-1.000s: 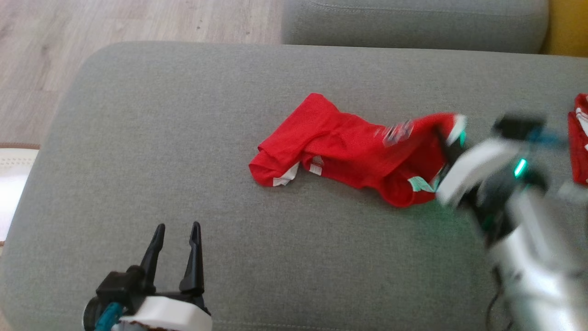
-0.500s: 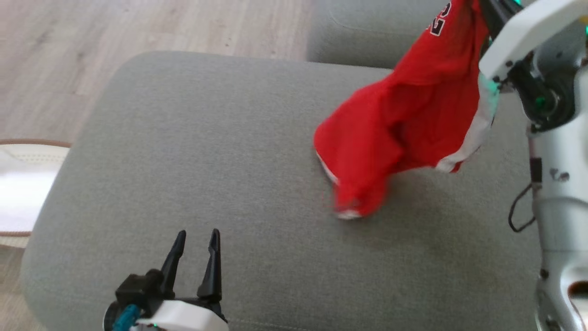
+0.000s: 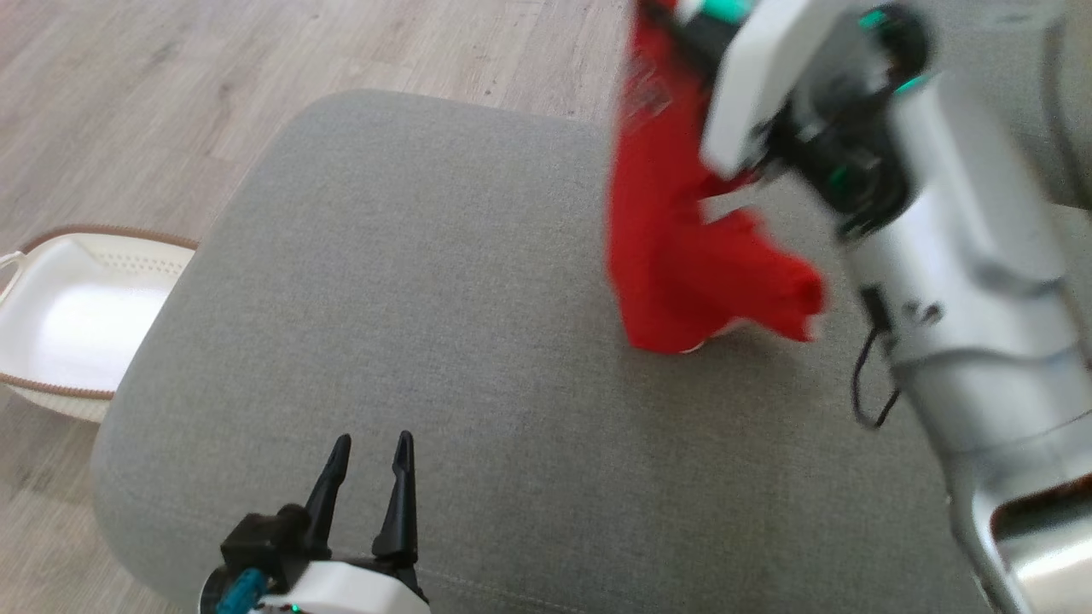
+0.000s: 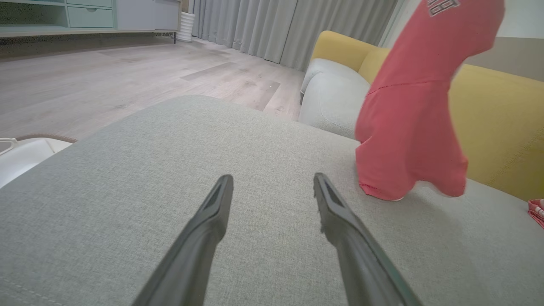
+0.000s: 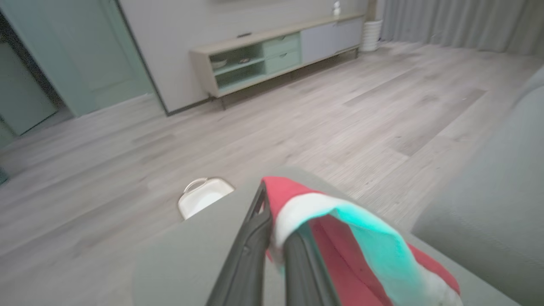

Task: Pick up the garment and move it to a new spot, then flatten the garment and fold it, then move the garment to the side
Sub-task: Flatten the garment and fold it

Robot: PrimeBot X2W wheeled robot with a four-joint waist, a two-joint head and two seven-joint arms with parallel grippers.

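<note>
Red garment (image 3: 674, 264) hangs at the frame's upper right, clamped in the right end effector (image 5: 270, 212). Lower left: left end effector (image 3: 373, 440), fingers apart.

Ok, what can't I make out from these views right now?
- Head view: garment motion-blurred, its top cut off by the upper edge.
- Left wrist view: garment's print cut by the top edge; red cloth cut by the right edge.
- Right wrist view: right gripper: one fingertip under the garment's trim.
</note>
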